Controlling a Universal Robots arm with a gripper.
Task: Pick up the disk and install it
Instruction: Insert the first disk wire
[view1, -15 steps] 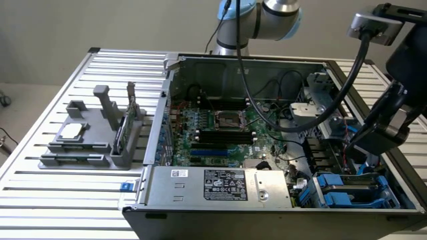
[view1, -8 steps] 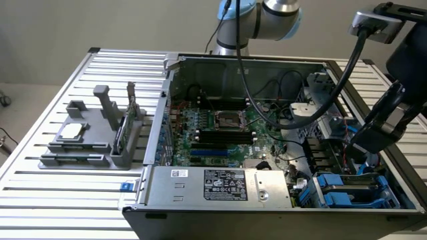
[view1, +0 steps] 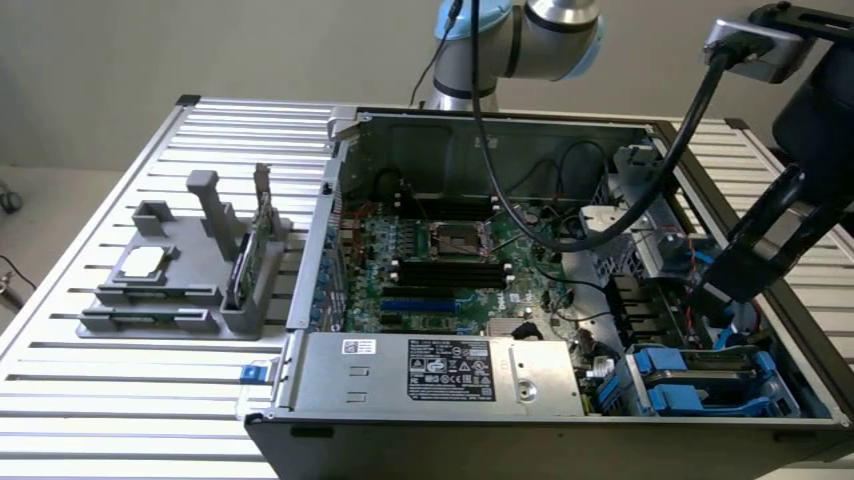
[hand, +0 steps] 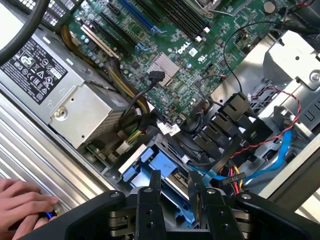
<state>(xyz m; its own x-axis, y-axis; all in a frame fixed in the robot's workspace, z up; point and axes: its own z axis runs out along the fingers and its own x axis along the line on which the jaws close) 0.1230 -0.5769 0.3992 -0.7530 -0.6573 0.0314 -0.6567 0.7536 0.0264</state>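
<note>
The disk (view1: 687, 388), in its blue plastic carrier, lies in the drive bay at the near corner of the open computer case, on the exterior view's right. My gripper (view1: 707, 293) hangs above that bay. In the wrist view, the two dark fingers (hand: 155, 187) stand apart, and the blue carrier of the disk (hand: 160, 165) shows beyond and between them. My gripper (hand: 174, 182) is partly open, and I see no contact with the carrier.
A grey power supply box (view1: 441, 370) fills the near side of the case beside the bay. Red, blue and black cables (hand: 270, 150) cross near the bay. A grey tray (view1: 160, 300) stands on the slatted table. A person's hand (hand: 22, 205) rests at the case's edge.
</note>
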